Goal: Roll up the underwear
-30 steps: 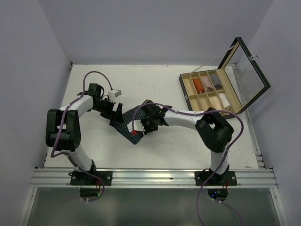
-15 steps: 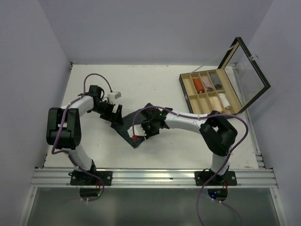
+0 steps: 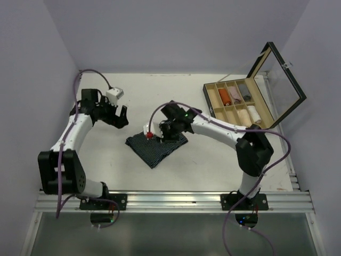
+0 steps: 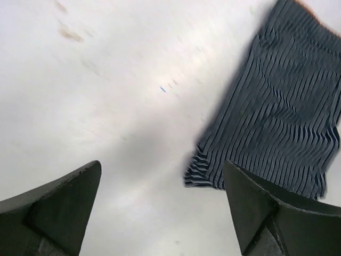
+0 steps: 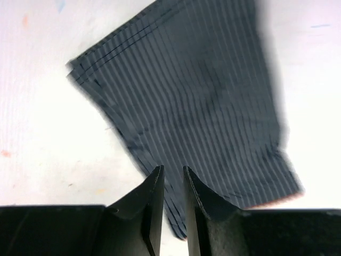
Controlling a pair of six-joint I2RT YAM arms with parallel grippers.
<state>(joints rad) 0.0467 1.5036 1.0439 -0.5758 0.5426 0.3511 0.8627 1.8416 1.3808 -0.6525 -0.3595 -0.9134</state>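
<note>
Midway across the white table [image 3: 160, 90], your navy underwear [image 3: 157, 148] with thin pale stripes lies spread flat, one corner pointing toward the near edge. Your right gripper [image 3: 163, 131] hangs over the garment's far edge. From the right wrist, its fingers [image 5: 152, 213] stand a narrow slit apart with nothing between them. The striped cloth [image 5: 202, 106] shows through the slit, with a thin peach trim along one edge. A small red spot [image 3: 151, 134] beside this gripper is too small to read.

Your left gripper [image 3: 119, 115] sits toward the table's left edge, over bare surface beyond the garment's left corner. Its jaws are spread wide and hold nothing. In its own view [image 4: 161, 165] the cloth [image 4: 282, 117] lies off to the right, its edge partly hidden by the right finger.

At the far right corner a wooden box [image 3: 208, 99] stands with its glass lid [image 3: 282, 80] raised. Its compartments hold small rolls [image 3: 225, 96] in orange, pink, grey, beige and white. No lettering on the box or the cloth can be made out.
</note>
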